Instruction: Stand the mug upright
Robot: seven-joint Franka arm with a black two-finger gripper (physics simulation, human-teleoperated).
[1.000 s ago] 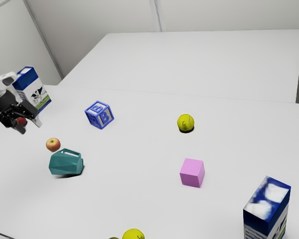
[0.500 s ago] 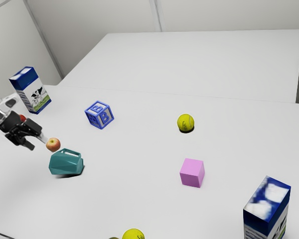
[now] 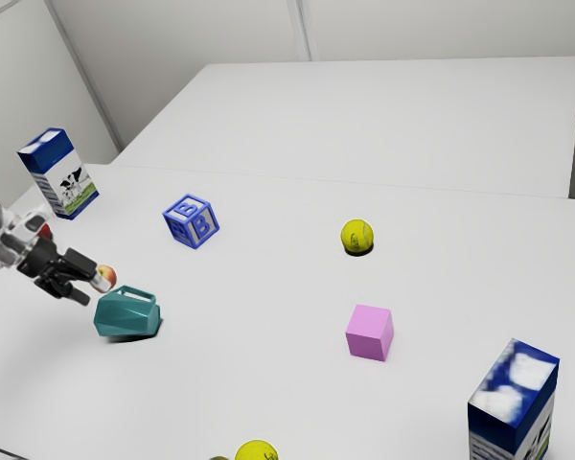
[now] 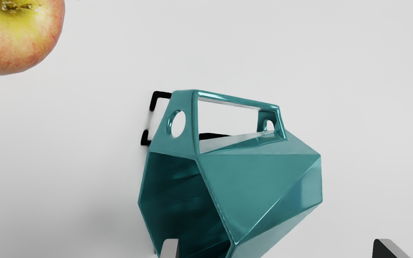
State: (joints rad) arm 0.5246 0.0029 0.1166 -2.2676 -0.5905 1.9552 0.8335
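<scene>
There are two cartons [image 3: 62,177], two yellow balls [image 3: 356,235], one apple [image 4: 16,43], one mug [image 4: 256,179], one lettered block [image 3: 192,222], one pink cube [image 3: 368,333] and two partly hidden objects [image 3: 46,233].

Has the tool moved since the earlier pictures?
Yes: the tool has come closer to the teal mug, down and toward the exterior view's right.

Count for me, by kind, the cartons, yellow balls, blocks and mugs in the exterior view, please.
Cartons: 2
Yellow balls: 2
Blocks: 2
Mugs: 1
Total: 7
Not counted: a cut-off brownish thing, a mostly hidden red thing.
</scene>
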